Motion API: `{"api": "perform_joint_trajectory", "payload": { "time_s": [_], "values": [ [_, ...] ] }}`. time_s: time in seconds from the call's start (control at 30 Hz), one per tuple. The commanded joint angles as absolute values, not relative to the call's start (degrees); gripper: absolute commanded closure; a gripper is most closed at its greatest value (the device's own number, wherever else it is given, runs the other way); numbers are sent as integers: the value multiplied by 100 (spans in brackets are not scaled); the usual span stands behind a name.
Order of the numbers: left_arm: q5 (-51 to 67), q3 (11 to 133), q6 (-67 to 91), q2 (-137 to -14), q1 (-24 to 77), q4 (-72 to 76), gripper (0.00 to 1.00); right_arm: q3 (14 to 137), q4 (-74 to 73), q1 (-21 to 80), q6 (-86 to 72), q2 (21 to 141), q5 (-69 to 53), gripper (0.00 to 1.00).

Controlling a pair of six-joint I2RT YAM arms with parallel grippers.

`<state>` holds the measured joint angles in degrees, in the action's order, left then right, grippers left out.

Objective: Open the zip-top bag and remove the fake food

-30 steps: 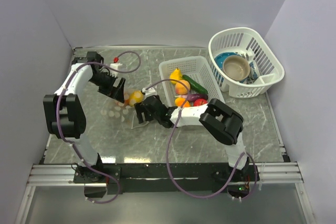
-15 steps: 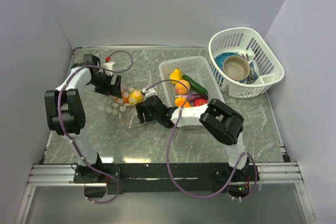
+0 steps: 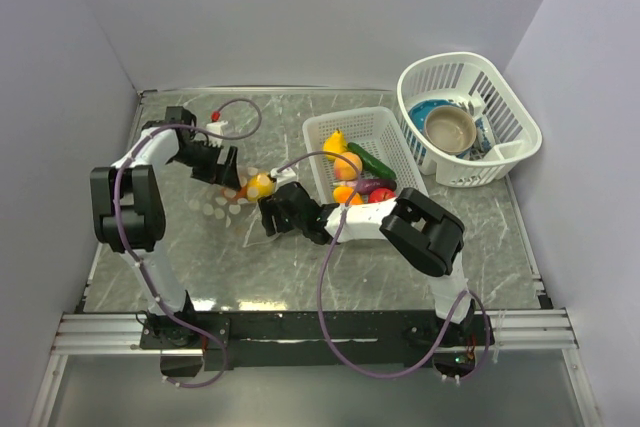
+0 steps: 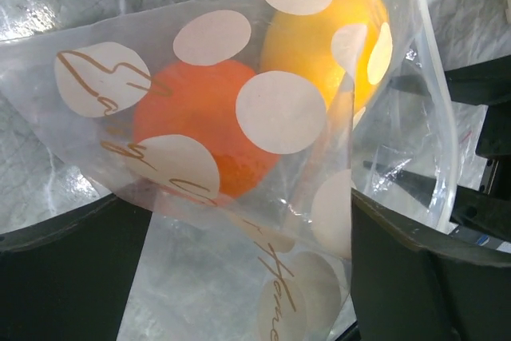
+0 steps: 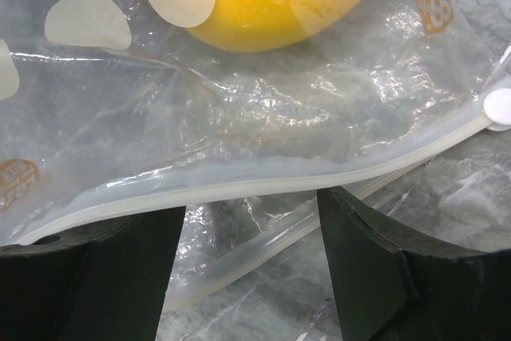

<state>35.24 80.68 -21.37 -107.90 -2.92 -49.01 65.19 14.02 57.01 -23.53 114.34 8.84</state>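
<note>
The zip-top bag (image 3: 243,199) lies on the table between my two grippers, clear with white dots. Inside it are a yellow fruit (image 3: 260,185) and an orange one (image 3: 238,190); both show in the left wrist view, orange (image 4: 200,129) and yellow (image 4: 319,33). My left gripper (image 3: 217,163) is at the bag's closed end with its fingers wide apart, and the plastic (image 4: 239,221) runs down between them. My right gripper (image 3: 275,212) is open at the mouth. One white zip strip (image 5: 239,185) lies over its fingers and the other lip (image 5: 263,245) passes between them.
A white square lattice basket (image 3: 385,127) right of the bag holds a yellow pear (image 3: 335,142), an orange, a green cucumber (image 3: 372,160) and a red piece. A round white basket (image 3: 505,107) with a bowl and dishes stands at the back right. Walls close both sides.
My left gripper moved only a little and came lower, staying by the bag's closed end. My right gripper has stayed at the mouth.
</note>
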Motion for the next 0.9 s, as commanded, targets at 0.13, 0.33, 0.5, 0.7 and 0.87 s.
{"api": "perform_joint_trajectory", "payload": {
  "time_s": [0.13, 0.33, 0.5, 0.7, 0.87],
  "values": [
    [3604, 8357, -2206, -10520, -272, -5018, 99, 6390, 1195, 5722, -2417, 11303, 712, 30],
    [3436, 8147, -2066, -10144, -185, -4825, 99, 6311, 1230, 5730, -2435, 11241, 817, 31],
    [3892, 8340, -2249, -9730, -71, -5394, 99, 6249, 1239, 5739, -2487, 11162, 993, 41],
    [4579, 8850, -2689, -9378, 149, -6397, 99, 6144, 1406, 5739, -2496, 11013, 1256, 41],
    [4404, 8711, -2752, -9448, 184, -6469, 99, 6354, 1231, 5766, -2505, 11030, 1529, 13]
  ]
}}
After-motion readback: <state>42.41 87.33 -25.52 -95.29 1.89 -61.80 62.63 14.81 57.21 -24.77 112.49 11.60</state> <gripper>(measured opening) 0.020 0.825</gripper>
